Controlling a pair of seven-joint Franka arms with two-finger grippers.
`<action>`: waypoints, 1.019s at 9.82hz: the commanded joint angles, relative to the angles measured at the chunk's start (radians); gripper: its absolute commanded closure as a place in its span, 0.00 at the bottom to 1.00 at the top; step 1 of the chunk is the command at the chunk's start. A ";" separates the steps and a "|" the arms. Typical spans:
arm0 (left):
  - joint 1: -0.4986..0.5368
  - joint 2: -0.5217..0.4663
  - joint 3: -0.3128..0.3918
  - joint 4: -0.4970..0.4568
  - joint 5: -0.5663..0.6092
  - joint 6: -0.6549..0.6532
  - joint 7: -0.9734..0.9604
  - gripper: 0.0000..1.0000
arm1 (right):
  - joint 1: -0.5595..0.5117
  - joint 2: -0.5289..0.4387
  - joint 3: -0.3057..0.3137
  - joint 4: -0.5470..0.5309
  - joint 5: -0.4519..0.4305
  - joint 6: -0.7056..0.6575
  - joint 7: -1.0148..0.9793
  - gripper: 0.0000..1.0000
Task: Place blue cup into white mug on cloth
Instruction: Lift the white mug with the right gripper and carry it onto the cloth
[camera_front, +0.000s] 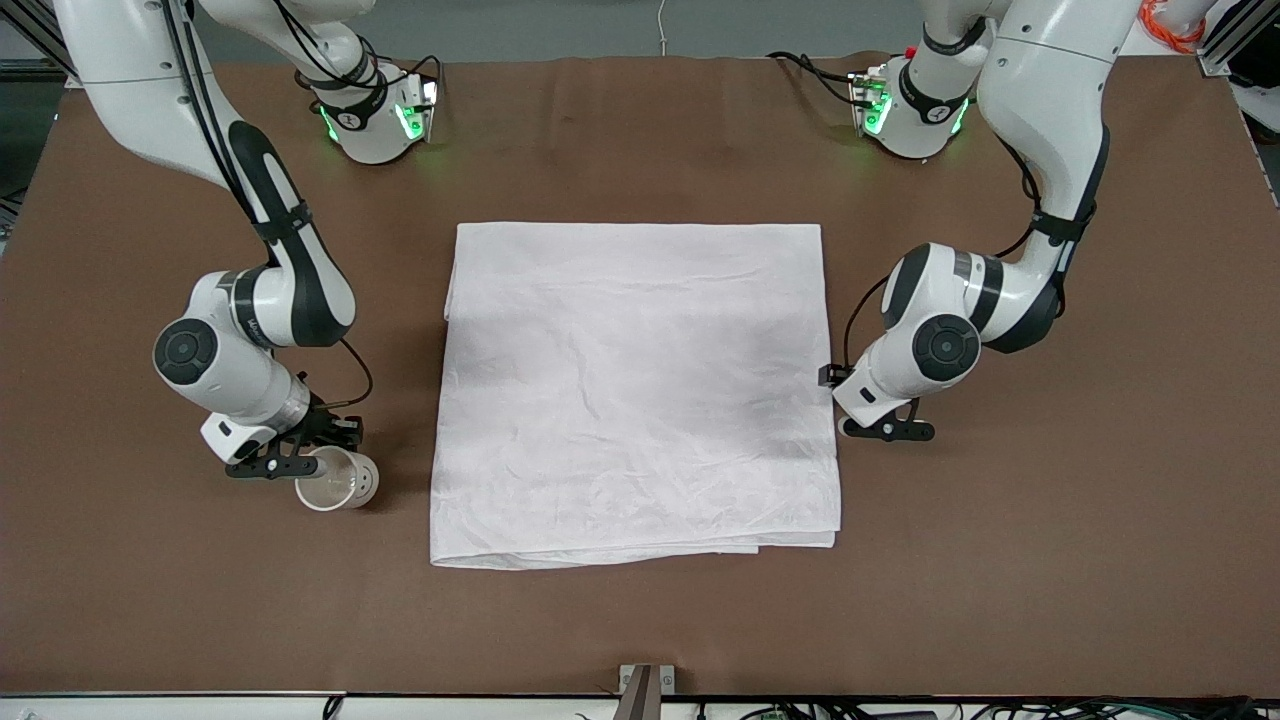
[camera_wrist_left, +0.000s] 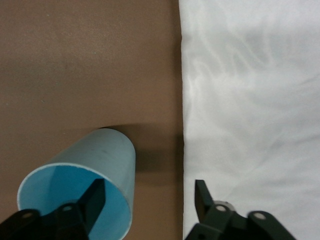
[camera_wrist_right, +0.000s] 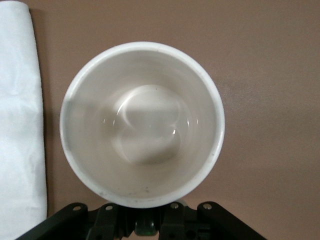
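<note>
Our right claw (camera_front: 290, 462) is clenched on the rim of the white mug (camera_front: 338, 479), which stands upright on the bench (camera_front: 640, 620) just off the edge of the cloth (camera_front: 636, 390), toward the right arm's end. From the right wrist view we look straight down into the mug (camera_wrist_right: 142, 125); it is empty.

Our left claw (camera_front: 888, 430) sits low at the cloth's edge toward the left arm's end. In its wrist view one finger (camera_wrist_left: 92, 200) is inside the blue cup (camera_wrist_left: 85, 185) and the other (camera_wrist_left: 202, 200) outside, well apart, so the claw is released and grips nothing yet. The cup stands on the bench just beside the cloth; the front view hides it under the arm.

We judge the pick-up step is in hand: mug secured, cup not. Next we need to pinch the cup wall, then carry the mug onto the cloth.
</note>
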 joint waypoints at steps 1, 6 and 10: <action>0.011 -0.011 -0.001 -0.012 0.018 0.004 -0.036 0.87 | 0.043 -0.074 0.006 -0.013 0.010 -0.049 0.094 1.00; 0.011 -0.045 -0.001 0.020 0.020 -0.035 -0.053 1.00 | 0.431 -0.117 0.034 0.029 0.010 -0.022 0.672 0.99; 0.008 -0.019 -0.003 0.305 0.015 -0.248 -0.043 1.00 | 0.661 -0.008 0.031 0.080 -0.002 0.085 0.849 0.99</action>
